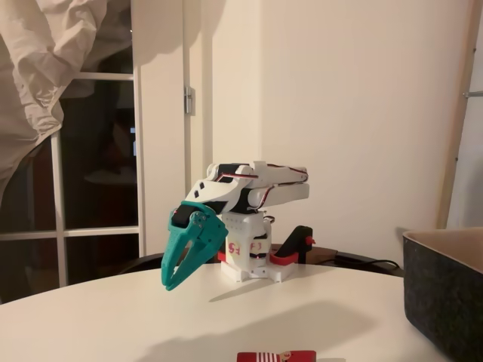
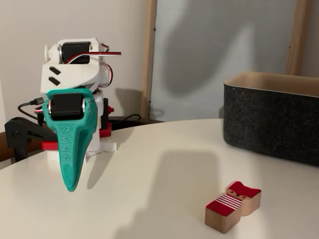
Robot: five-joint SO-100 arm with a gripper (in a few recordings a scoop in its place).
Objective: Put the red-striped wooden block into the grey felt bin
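Observation:
The red-striped wooden block [image 2: 233, 206] lies on the white table [image 2: 149, 164] at the front right; it has a red top, a red-and-white striped patch and pale wooden sides. In a fixed view only its top edge [image 1: 275, 356] shows at the bottom. The grey felt bin [image 2: 271, 119] stands behind it at the right, also seen at the right edge [image 1: 445, 290]. My teal gripper [image 2: 70, 185] points forward, nearly level, about a hand's width above the table in front of the folded arm, far left of the block. The gripper [image 1: 169, 283] looks shut with nothing held.
The arm's white and red base [image 1: 253, 264] sits at the table's far edge, with a black clamp [image 1: 302, 243] and cables beside it. A glass door [image 1: 98, 166] and a hanging cloth [image 1: 45, 68] are behind. Bare tabletop lies between gripper, block and bin.

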